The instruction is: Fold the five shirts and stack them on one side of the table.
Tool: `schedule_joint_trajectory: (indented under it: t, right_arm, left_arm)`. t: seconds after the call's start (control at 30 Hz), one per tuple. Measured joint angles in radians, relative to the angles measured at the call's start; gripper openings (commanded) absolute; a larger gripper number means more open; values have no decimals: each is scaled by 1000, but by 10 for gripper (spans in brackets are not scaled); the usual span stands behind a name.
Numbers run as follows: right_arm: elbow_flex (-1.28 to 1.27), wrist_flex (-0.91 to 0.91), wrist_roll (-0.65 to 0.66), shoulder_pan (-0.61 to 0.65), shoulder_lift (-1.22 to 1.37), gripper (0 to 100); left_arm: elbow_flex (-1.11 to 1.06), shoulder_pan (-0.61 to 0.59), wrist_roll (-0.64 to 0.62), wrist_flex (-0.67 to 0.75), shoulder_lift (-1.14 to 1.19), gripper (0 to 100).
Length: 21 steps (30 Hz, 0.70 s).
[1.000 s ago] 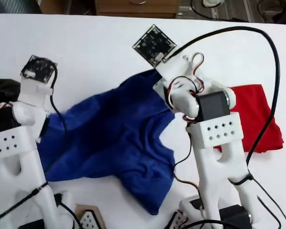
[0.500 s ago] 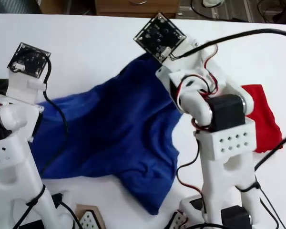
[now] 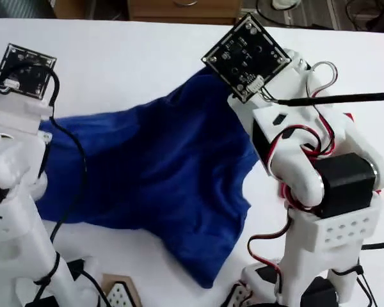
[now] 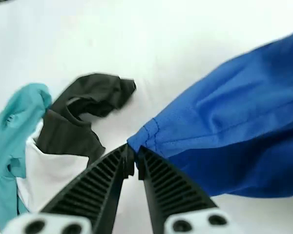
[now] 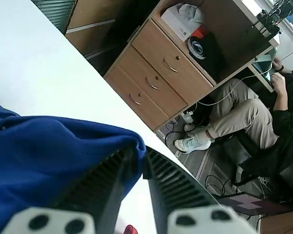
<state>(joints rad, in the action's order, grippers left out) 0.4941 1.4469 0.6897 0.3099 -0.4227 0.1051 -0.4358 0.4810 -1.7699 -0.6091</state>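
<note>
Blue shirt hangs stretched between both hands over the middle of the white table. Its long axis runs from the left arm's side toward the far right. It is plain deep blue and creased, with one flap drooping toward the near edge. The left hand is pinched tight on a stitched hem corner. The right hand is clamped narrow on another edge. Since a second ago both arms have risen and spread, pulling the cloth tauter.
</note>
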Motion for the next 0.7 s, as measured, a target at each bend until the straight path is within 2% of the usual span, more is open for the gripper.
schedule_joint_trajectory:
  t: [0.27,0.6,0.7]
  right_arm:
    - [51,0,75,0,2,21]
    - [284,0,86,-9,0,21]
    - [353,0,143,-9,-3,21]
  left_arm:
    - [9,0,0,0,-23,25]
    - [9,0,0,0,-261,25]
    - [9,0,0,0,-321,25]
